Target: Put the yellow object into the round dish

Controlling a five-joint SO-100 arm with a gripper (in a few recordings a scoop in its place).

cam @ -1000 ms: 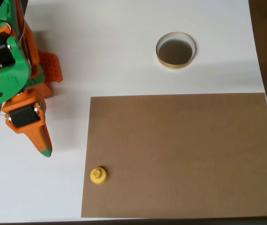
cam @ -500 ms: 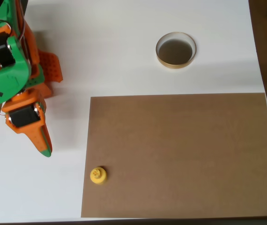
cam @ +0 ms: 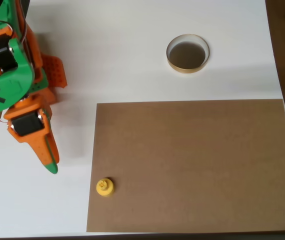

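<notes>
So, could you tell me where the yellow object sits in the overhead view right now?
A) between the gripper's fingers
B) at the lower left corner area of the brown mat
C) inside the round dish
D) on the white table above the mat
B: the yellow object stands on the brown mat near its lower left corner, far from the round dish and apart from the gripper.

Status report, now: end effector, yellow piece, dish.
End effector empty, jaws opening, over white table. Yellow piece upright on brown mat's left edge. Round dish empty, beyond mat. Path clear.
</notes>
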